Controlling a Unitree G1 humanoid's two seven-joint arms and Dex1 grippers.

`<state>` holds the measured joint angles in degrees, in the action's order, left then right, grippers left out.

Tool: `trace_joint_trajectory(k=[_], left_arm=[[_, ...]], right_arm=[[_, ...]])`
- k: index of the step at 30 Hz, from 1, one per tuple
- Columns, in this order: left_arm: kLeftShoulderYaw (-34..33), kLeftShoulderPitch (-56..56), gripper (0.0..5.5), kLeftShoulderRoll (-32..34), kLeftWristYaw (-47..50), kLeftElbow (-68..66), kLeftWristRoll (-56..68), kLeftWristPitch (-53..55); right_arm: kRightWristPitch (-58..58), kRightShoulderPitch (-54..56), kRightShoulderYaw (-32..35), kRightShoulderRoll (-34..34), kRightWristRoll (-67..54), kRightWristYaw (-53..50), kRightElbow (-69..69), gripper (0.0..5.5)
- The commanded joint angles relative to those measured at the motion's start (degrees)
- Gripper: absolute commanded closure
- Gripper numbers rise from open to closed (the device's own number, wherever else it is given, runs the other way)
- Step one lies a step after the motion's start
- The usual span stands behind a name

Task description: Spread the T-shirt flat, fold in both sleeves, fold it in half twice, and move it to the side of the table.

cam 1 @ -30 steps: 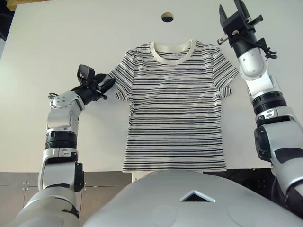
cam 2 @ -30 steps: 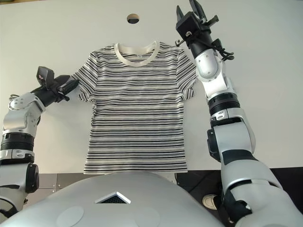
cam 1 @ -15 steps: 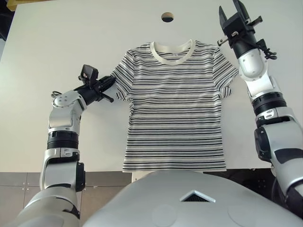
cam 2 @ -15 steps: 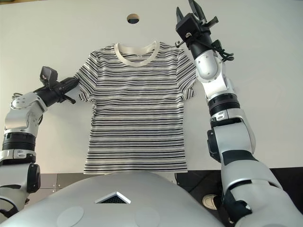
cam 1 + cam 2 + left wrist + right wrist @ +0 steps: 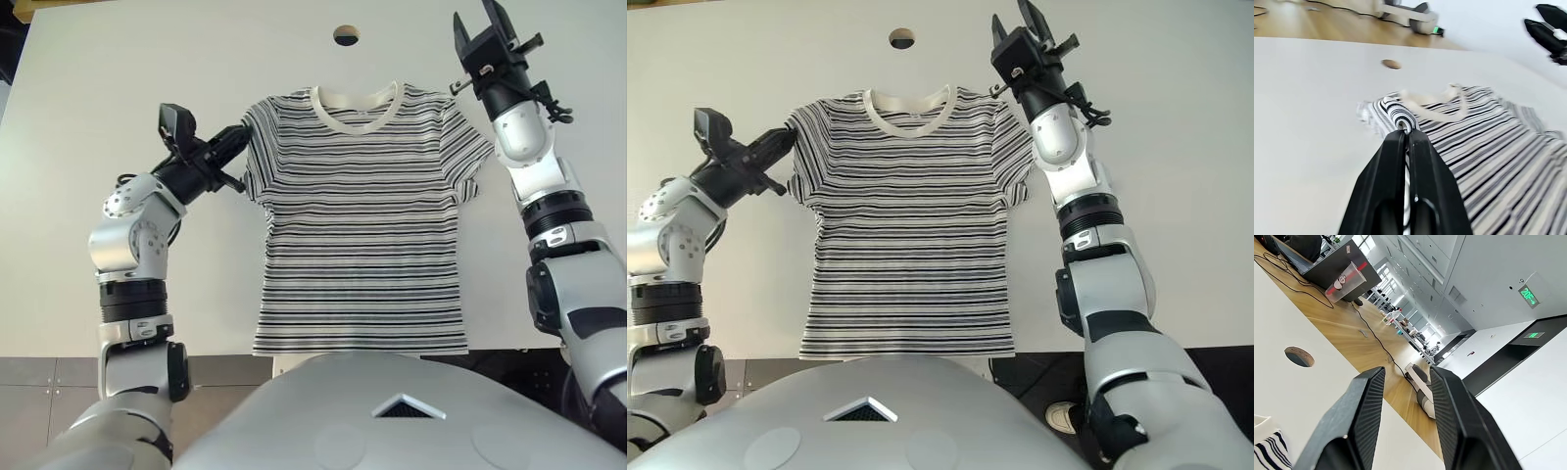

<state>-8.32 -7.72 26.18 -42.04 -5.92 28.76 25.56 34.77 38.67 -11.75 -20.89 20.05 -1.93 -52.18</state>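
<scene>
Plainly, the left gripper (image 5: 1405, 129) was clamped on a bunched roll of cloth, its two black fingers pressed together with no gap between them. What it held was the left sleeve (image 5: 1395, 111) of the black-and-white striped cotton T-shirt (image 5: 362, 215). The sleeve was drawn in against the shoulder rather than lying spread. From those jaws the body of the shirt ran away toward 3 o'clock. Its long axis lay from the cream collar at 12 o'clock to the hem at 6 o'clock, flat on the white table (image 5: 118, 78) in front of the robot. By my judgement the sleeve fold had to travel across that axis, toward 3 o'clock, and the left arm alone was placed to carry it.

The right gripper (image 5: 477, 22) stood with its fingers partly open and nothing between them. It was at about 1 o'clock from the collar, near the far shoulder and apart from the cloth. The right sleeve (image 5: 468, 157) lay spread out toward 3 o'clock, not yet folded. A round hole (image 5: 346, 35) in the tabletop sat just beyond the collar at 12 o'clock.
</scene>
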Motion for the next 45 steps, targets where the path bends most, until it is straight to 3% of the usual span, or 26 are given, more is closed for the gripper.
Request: trace_joint_trajectory(k=[1, 7, 12, 15, 25, 30, 36, 39, 45], left_arm=[[2.4, 1.0, 5.38, -1.9, 0.3, 3.9, 0.5, 2.2], [6.3, 0.9, 5.38, -7.2, 3.0, 7.2, 0.5, 4.8], [8.1, 0.1, 5.38, -11.0, 6.0, 6.3, -0.1, 6.5], [7.9, 0.0, 5.02, -11.7, 7.0, 6.1, -0.1, 6.8], [7.3, 0.8, 3.38, -11.8, 7.8, 8.6, 0.6, 7.6], [5.8, 1.1, 3.38, -11.9, 8.1, 11.3, 2.4, 8.0], [5.6, 0.8, 3.35, -10.7, 8.4, 12.3, 1.0, 6.6], [9.0, 1.9, 3.35, -7.5, 9.4, 11.0, -9.4, -4.3], [9.6, 5.0, 3.35, -2.6, 6.0, 11.6, -17.0, -20.3]], right_arm=[[-0.9, -0.6, 2.0, -2.1, -1.7, 1.7, -0.6, 3.8], [-9.5, -5.1, 11.4, -2.7, -21.3, 23.4, 2.7, 3.8], [-30.2, -9.6, 14.7, -8.5, -31.4, 42.5, 10.4, 3.8], [-43.0, -11.5, 14.7, -10.4, -35.3, 49.4, 16.4, 3.8], [-45.8, -10.5, 10.7, -10.3, -26.7, 47.6, 5.2, 3.8], [-45.0, -11.6, 9.4, -10.0, -25.3, 49.0, 4.1, 3.8], [-47.0, -13.4, 9.5, -10.4, -26.4, 51.1, 9.4, 4.89], [-48.3, -13.8, 10.1, -10.9, -26.8, 51.3, 11.9, 5.36], [-51.7, -14.4, 12.2, -11.6, -28.5, 50.8, 20.0, 5.36]])
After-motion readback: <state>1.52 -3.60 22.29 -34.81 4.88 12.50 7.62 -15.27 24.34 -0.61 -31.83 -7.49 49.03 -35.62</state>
